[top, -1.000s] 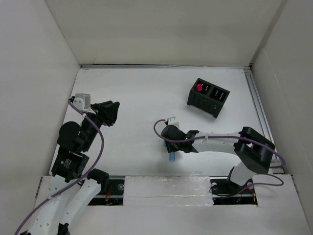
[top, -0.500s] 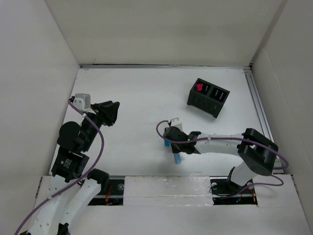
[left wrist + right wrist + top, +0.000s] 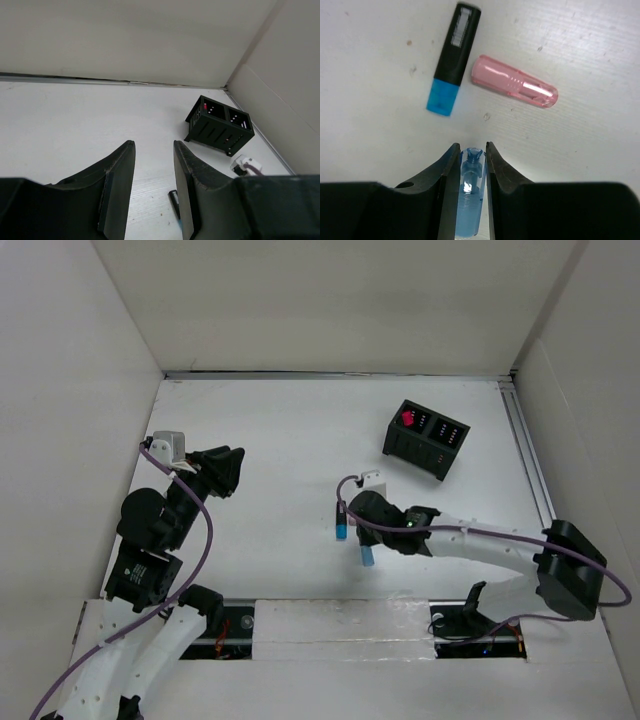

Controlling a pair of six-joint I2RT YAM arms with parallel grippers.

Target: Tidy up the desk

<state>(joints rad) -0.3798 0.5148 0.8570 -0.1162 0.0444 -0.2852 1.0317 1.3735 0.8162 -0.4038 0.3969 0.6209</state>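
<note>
Your right gripper is clamped on a translucent blue cap, jaws on its sides, the cap's far end just past the fingertips. It hangs above the desk, the white tabletop under everything here. On the surface just beyond it lies a black highlighter with a blue end, and a pink cap lies just beside the barrel; you cannot tell whether the two touch. Further off, toward the far right corner, stands a black organizer with a red item in one corner slot. Your left gripper hovers well apart on the left, jaws parted, nothing between them. Likely risks: the cap is slick and narrow, so it may pivot or slip in the jaws if you press it down. The highlighter lies loose, so pushing the cap onto it would probably shove it along and knock the pink cap. Hard to read: whether the blue end is a bare tip or the tail, and which end of the held cap is open. The pink cap only partly shows from above. The organizer's other slots are dark. The left wrist view cuts off a small dark object behind its finger.
</note>
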